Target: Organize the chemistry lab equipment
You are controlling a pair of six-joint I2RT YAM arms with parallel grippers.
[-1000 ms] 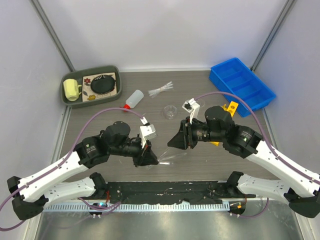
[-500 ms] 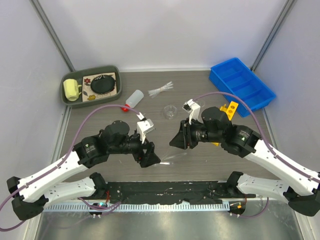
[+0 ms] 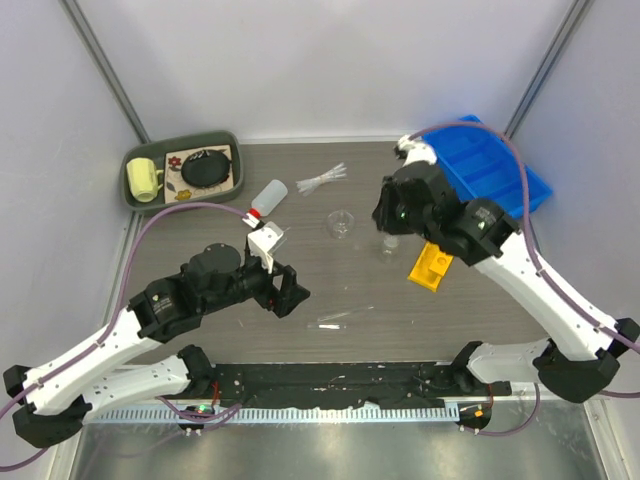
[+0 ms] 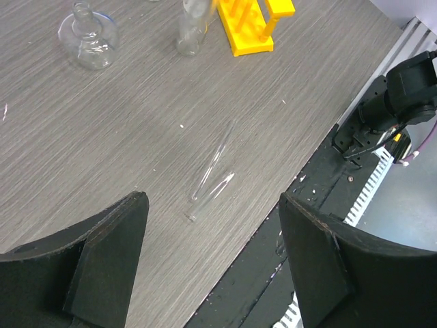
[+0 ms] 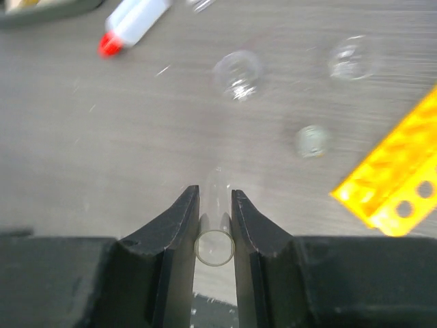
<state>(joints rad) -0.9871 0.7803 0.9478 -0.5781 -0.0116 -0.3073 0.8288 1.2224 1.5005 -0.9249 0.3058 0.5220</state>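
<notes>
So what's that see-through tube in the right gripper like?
The test tube is clear, thin glass by the look of it, with a round open mouth facing the wrist camera. It seems empty. The right gripper pinches it between two black fingers, pointing away toward the grey table.

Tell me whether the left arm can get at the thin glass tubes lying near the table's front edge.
Probably yes. The left gripper is open, and the glass tubes lie flat on bare table just ahead of it, with nothing between them.
</notes>
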